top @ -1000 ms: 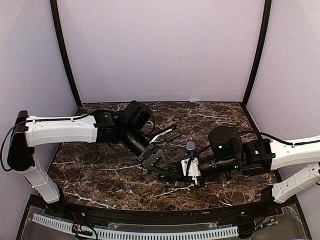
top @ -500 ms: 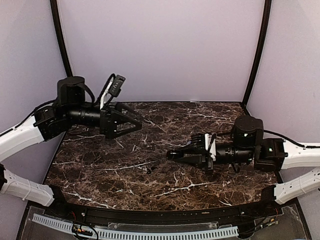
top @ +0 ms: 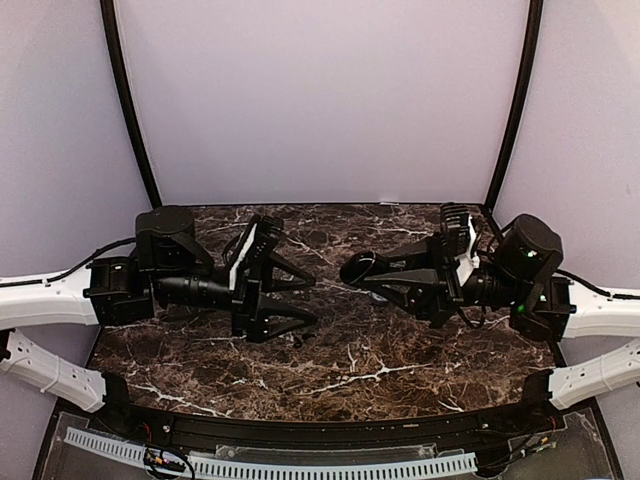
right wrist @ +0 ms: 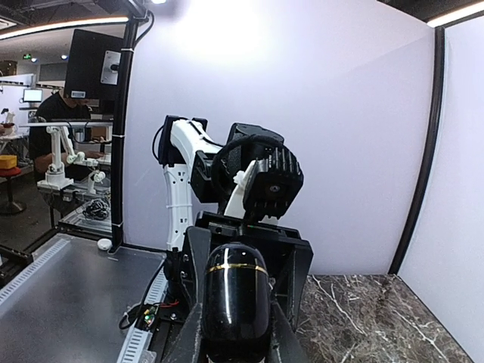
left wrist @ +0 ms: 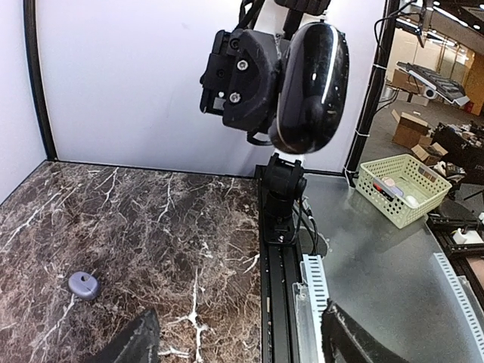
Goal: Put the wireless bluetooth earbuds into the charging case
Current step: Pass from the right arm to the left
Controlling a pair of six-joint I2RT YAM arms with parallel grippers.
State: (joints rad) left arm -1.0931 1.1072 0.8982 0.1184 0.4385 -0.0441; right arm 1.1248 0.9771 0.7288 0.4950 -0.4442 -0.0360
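One pale purple rounded earbud (left wrist: 83, 284) lies alone on the dark veined marble tabletop (left wrist: 151, 219), at 8 o'clock in the left wrist view. The glossy black oval charging case (right wrist: 236, 302) is pinched by the right gripper (top: 362, 270), clear of the tabletop. The left gripper (top: 313, 302) stands spread and empty, at 9 o'clock from the case.

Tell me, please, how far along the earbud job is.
Done: the right jaws hold the black charging case in the air. In hand: the left jaws stand open, empty. Still to do: a pale purple earbud lies on the table; picking and inserting it remain.
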